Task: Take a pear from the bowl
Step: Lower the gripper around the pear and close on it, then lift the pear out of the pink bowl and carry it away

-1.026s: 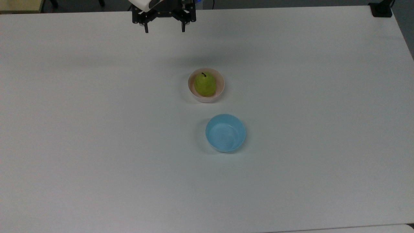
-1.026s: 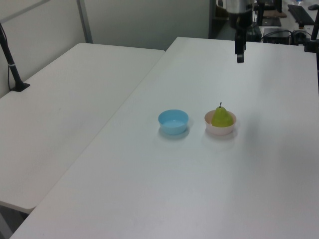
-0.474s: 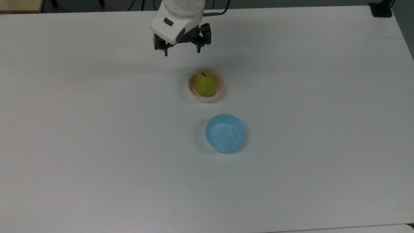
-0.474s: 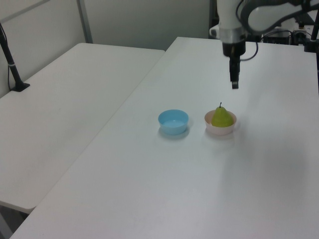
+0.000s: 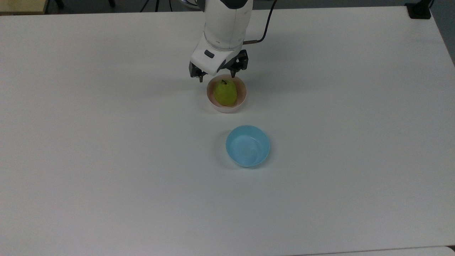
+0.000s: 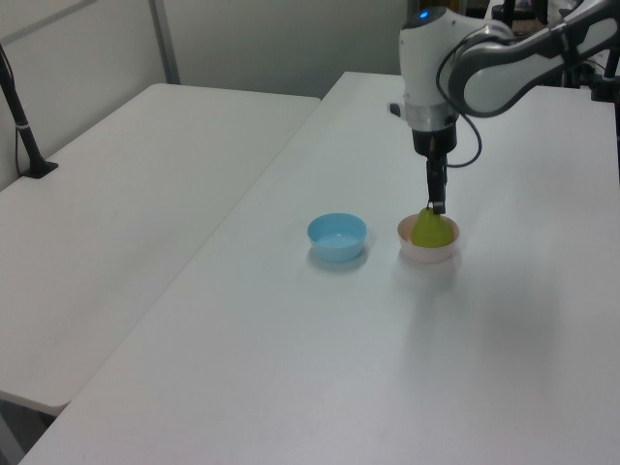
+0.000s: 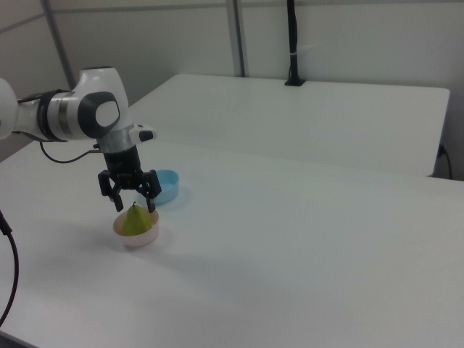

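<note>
Sitting upright in the bowl (image 5: pixel 241 96), stem up, the pear (image 5: pixel 225 93) is where the task finds it, and we take the bowl as our landmark for everything else. We see the fruit untouched: its yellow-green body rests against the bowl's cream-pink inside, and nothing grips it yet.

Directly above the bowl we see our gripper (image 7: pixel 130 202), pointing down, its fingers spread wide with one on each side of the pear's stem in the right view. In the top view, the fingertips (image 5: pixel 199 79) sit at the bowl's far rim, and in the left view the tips appear just at the top of the pear. We judge the jaws apart and holding nothing; whether a tip already brushes the fruit, we cannot tell.

Beside the bowl, nearer the camera in the top view, stands the light blue bowl (image 5: pixel 248 145), apart from it and with nothing inside. Both rest on the white table (image 5: pixel 106 160).

So we count the approach as nearly done: the gripper is lined up over the bowl and open. What is left, in our judgement, is the lowering around the pear's body, the closing on it, and the lift clear of the bowl's rim. None of the grasp itself is achieved so far.
</note>
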Motion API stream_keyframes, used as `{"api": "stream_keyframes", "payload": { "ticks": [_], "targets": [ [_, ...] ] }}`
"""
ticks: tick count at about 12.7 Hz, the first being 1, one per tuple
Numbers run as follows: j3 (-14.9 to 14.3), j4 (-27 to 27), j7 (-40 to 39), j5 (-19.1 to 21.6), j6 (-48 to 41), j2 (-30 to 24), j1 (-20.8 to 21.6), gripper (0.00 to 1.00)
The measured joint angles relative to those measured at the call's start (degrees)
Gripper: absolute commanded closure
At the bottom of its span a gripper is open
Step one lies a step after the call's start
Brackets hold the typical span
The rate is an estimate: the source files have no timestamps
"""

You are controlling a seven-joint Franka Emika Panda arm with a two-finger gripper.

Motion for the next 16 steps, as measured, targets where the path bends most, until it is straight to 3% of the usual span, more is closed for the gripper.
{"api": "stream_keyframes", "payload": {
  "ticks": [4, 8, 11, 16],
  "targets": [
    [0.02, 0.0, 0.05, 0.02, 2.04, 2.63, 1.05, 0.11],
    [0.03, 0.0, 0.08, 0.03, 3.86, 4.5, 1.66, 0.27],
    [0.04, 0.01, 0.08, 0.03, 4.16, 5.26, 2.13, 0.63],
    [0.05, 0.29, 0.09, 0.03, 4.17, 5.23, 2.76, 0.66]
  ]
}}
